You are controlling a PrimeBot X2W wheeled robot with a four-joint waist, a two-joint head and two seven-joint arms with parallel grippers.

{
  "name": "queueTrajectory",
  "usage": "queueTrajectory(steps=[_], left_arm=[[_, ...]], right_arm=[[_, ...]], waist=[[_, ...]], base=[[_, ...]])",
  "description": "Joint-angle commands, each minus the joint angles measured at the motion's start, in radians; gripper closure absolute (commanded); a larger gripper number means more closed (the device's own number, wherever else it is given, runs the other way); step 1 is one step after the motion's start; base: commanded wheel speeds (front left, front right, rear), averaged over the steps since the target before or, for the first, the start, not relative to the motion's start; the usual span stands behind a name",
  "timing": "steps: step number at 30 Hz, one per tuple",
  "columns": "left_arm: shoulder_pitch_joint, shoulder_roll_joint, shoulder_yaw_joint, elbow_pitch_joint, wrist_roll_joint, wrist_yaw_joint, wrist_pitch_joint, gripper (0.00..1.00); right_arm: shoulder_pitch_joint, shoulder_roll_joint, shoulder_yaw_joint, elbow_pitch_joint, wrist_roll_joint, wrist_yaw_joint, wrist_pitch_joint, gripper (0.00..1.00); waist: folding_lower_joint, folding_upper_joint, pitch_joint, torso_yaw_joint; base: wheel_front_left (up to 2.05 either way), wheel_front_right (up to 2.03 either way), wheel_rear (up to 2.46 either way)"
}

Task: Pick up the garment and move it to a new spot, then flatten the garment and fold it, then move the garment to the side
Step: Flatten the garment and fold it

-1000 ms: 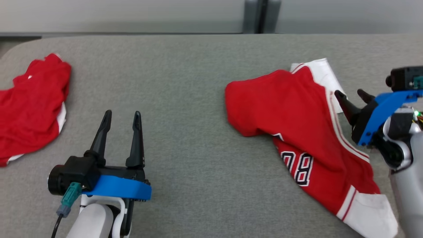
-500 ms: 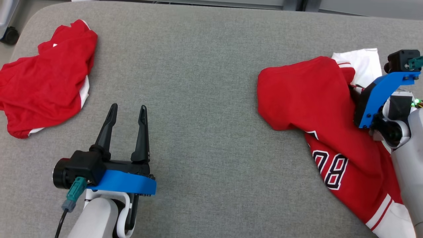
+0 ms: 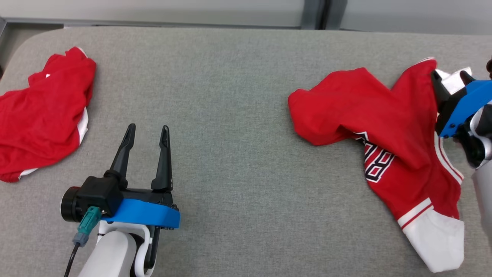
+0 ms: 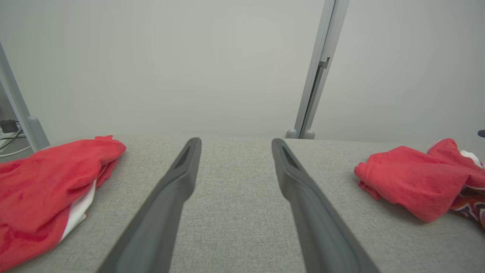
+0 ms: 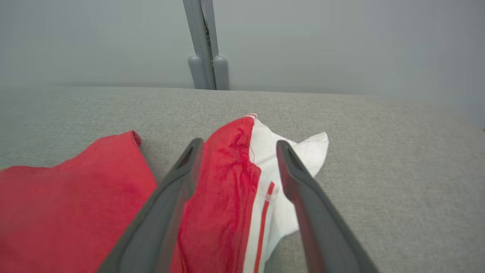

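Note:
The garment (image 3: 384, 115) is a red jersey with white trim and a dark number, lying crumpled at the right of the grey table (image 3: 238, 96). My right gripper (image 3: 449, 75) sits at its far right corner, open. In the right wrist view, my right gripper (image 5: 239, 142) has its fingers wide apart astride the garment (image 5: 227, 182), where a red and white fold lies loose between them. My left gripper (image 3: 148, 127) hovers open over bare table at the lower left, holding nothing. In the left wrist view, my left gripper (image 4: 235, 141) has the garment (image 4: 409, 178) off to its right.
A second crumpled red cloth (image 3: 42, 115) lies at the table's left end, also in the left wrist view (image 4: 45, 174). A grey wall with an upright post (image 3: 313, 13) runs behind the table's far edge. Bare grey table lies between the two cloths.
The head camera has shifted. The garment's far right corner now stands up in a ridge beside my right gripper, whose fingers show apart again. My left gripper has stayed put.

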Motion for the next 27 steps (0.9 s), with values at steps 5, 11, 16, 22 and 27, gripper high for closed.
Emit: queueTrajectory(steps=[5,11,16,22,27], left_arm=[[0.027,0.017,0.016,0.015,-0.003,0.010,-0.004,0.00],[0.075,0.035,0.039,0.024,-0.018,0.028,-0.003,0.00],[0.113,0.050,0.057,0.027,-0.030,0.042,-0.004,0.00],[0.142,0.055,0.067,0.039,-0.042,0.049,0.003,0.00],[0.039,0.058,0.034,0.055,-0.055,0.026,0.131,0.00]], right_arm=[[0.113,0.029,0.038,-0.092,0.035,0.000,-0.135,0.00],[0.362,0.034,0.103,-0.351,0.019,0.000,-0.297,0.00],[0.579,0.080,0.082,-0.582,-0.034,0.000,-0.346,0.00],[0.747,0.189,0.020,-0.752,-0.061,0.000,-0.313,0.00],[0.772,0.218,0.031,-0.824,-0.066,0.000,-0.273,0.00]], waist=[[-0.0001,0.0000,-0.081,-0.058],[-0.0001,0.0000,-0.156,-0.129],[-0.0001,0.0000,-0.179,-0.175],[-0.0001,0.0000,-0.186,-0.207],[-0.0001,0.0000,-0.147,-0.229]], base=[[0.00,0.00,0.00],[0.00,0.00,0.00],[0.00,0.00,0.00],[0.00,0.00,0.00],[0.00,0.00,0.00]])
